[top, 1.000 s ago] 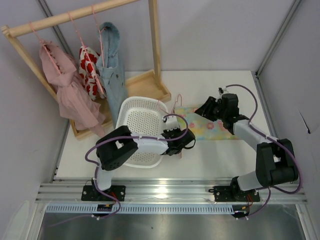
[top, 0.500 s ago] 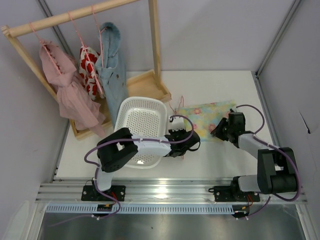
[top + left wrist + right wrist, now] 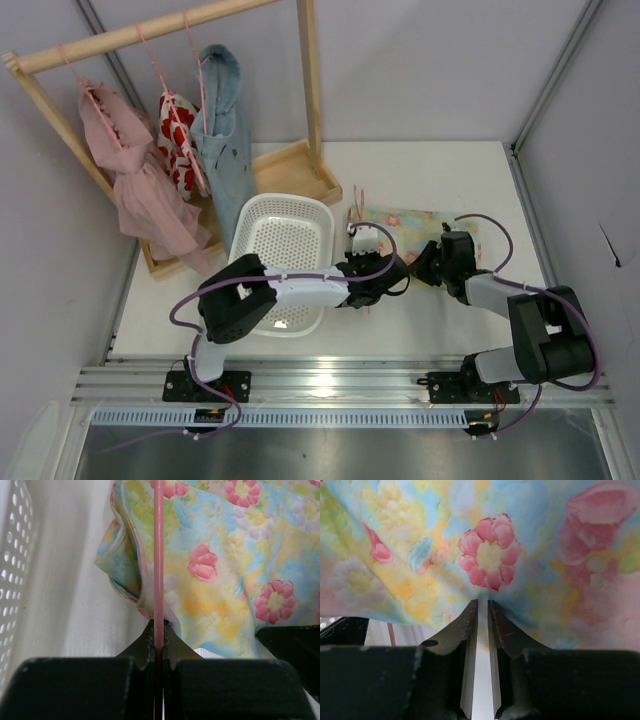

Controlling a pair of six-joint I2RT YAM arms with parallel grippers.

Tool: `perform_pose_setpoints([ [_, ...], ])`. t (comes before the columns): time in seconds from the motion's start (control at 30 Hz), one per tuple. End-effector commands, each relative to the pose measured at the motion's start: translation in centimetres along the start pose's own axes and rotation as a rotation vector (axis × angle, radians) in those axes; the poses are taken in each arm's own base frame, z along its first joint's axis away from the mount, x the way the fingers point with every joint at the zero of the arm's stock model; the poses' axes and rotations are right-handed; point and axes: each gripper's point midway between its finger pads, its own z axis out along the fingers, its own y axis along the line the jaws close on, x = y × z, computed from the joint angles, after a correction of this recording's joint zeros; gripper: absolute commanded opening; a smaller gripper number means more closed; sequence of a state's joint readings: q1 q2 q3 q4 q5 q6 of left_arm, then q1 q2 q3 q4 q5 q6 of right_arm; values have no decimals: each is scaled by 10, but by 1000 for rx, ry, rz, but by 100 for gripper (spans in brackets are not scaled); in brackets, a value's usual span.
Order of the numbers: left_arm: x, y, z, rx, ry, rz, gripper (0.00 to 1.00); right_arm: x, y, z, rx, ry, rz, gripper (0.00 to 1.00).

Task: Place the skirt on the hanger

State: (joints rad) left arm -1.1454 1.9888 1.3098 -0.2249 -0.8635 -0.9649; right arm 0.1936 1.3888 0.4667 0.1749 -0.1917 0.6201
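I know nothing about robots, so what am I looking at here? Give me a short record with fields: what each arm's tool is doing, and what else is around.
left tool: shut on the pink wire hanger
right tool: closing at the edge of the floral skirt
cloth: lies on the table, the hanger's wire running over its bunched end
white basket: left of the skirt
wooden rack: back left, three garments hanging on it

White table (image 3: pixel 430 170) bears the skirt (image 3: pixel 405 222), a basket (image 3: pixel 285 240) and wooden rack (image 3: pixel 290 168)
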Motion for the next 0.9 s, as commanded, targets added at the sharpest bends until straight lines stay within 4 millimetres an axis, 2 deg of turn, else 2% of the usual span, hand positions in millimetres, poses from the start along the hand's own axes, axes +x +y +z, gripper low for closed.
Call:
perform_pose_setpoints([
  [0.0,-20,-8,-2,-10,-68,21,0,3,11,2,-34,-4,11,18],
  [0.03,-22,-10,-3,8,-74,57,0,2,13,2,-35,-11,8,18],
  [0.07,-16,-7,-2,19,-66,83,0,2,13,3,-35,-14,10,18],
  [0.1,-22,-17,-3,62,-83,63,0,2,15,3,-40,-16,9,18],
  [0.17,-11,-18,-2,112,-60,131,0,0,18,3,-53,-27,1,18],
  [0.2,-17,-30,-4,162,-80,106,0,-1,19,3,-58,-31,-2,18],
  [0.3,-2,-36,-5,245,-51,162,0,-2,23,6,-78,-35,-23,18],
  [0.53,7,-39,-8,311,-41,173,0,-5,41,4,-168,-40,-63,17],
  [0.67,6,-53,-7,353,-45,171,0,2,50,3,-199,-17,-78,17],
  [0.77,4,-59,-4,340,-41,175,0,-3,52,-1,-187,-17,-67,16],
  [0.87,4,-61,-1,317,-32,171,0,-17,39,-14,-83,-33,-55,16],
])
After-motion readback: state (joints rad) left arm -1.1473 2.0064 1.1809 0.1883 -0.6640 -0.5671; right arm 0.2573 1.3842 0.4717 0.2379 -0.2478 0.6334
